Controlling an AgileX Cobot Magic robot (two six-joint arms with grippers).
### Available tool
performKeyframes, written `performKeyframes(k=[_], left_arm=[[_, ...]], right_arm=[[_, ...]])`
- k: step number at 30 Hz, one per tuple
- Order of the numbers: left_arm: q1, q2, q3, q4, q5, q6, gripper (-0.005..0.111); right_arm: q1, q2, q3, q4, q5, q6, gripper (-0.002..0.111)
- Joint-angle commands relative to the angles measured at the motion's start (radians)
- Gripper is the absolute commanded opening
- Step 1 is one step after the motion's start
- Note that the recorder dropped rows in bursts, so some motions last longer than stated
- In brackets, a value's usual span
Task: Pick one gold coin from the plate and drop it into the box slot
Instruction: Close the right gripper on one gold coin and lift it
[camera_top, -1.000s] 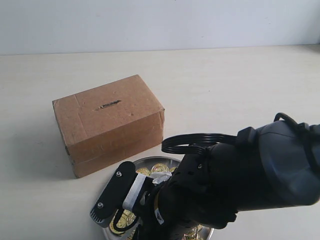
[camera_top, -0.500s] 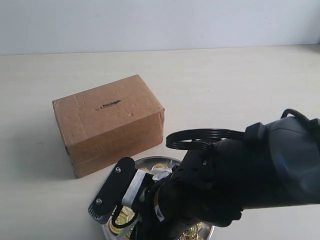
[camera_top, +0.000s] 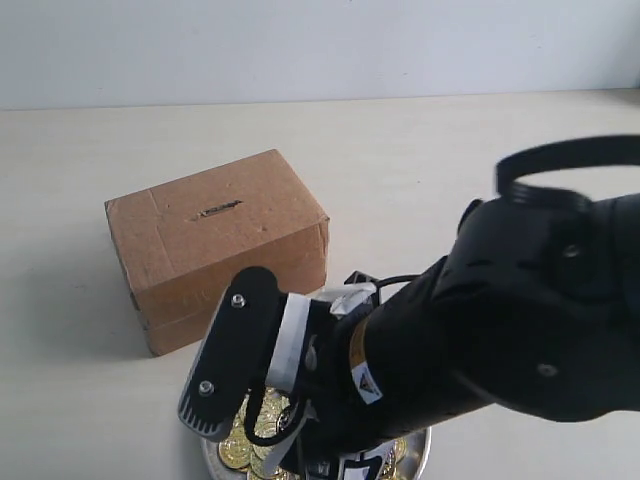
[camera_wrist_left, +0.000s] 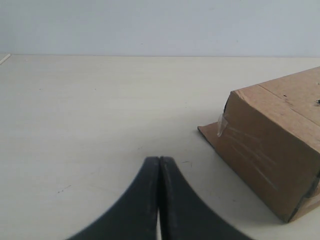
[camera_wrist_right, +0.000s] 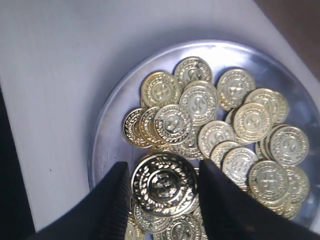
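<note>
1 gold coin (camera_wrist_right: 162, 183) is clamped between the right gripper (camera_wrist_right: 164, 194) fingers, just above the plate (camera_wrist_right: 107, 145) and its other coins (camera_wrist_right: 235, 125). Picking looks done. Left to do: carry it to the slot (camera_top: 218, 210) on the box (camera_top: 215, 250) and release. The left gripper (camera_wrist_left: 159, 200) is pressed together and empty.

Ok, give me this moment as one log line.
right claw: shut on gold coin, over plate | left claw: shut, empty, near box | slot: coin not yet dropped

Bare lab-style test bench: plain cream tabletop (camera_top: 450, 150), blank white wall (camera_top: 300, 50), black robot arm (camera_top: 520, 320).
</note>
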Motion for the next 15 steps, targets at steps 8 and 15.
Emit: performKeyframes(k=[8, 15], left_arm=[[-0.005, -0.005, 0.003, -0.007, -0.009, -0.003, 0.0], [-0.005, -0.005, 0.003, -0.007, -0.009, -0.003, 0.0]], right_arm=[[-0.004, -0.155, -0.001, -0.007, -0.002, -0.015, 0.024], [-0.004, -0.153, -0.001, -0.007, -0.035, -0.015, 0.024]])
